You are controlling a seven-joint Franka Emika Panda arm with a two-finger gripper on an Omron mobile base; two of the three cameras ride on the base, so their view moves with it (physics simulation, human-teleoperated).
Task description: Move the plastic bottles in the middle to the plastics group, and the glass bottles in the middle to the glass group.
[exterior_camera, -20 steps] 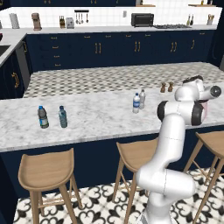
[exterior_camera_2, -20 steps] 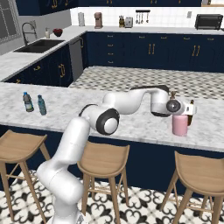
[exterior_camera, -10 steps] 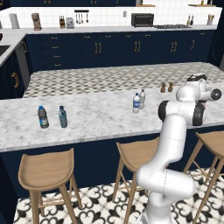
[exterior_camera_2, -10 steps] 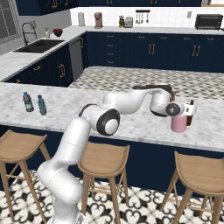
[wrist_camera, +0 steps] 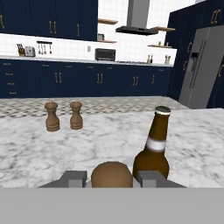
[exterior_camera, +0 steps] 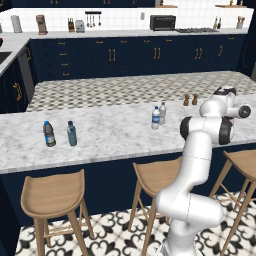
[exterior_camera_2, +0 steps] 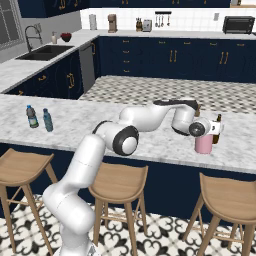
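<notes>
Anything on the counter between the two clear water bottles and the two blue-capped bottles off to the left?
Nothing. In the left base view, bare marble runs from the clear water bottles to the blue-capped bottles.

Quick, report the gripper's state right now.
Gripper: jaws open around the cap of the pink bottle, which stands on the counter beside the brown bottle.

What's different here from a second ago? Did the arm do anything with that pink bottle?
The gripper, open around the cap of the pink bottle, has only shifted a little, and the bottle still stands on the counter beside the brown bottle. The gripper is not holding it. The two water bottles, the two blue-capped bottles and the shakers stayed put.
</notes>
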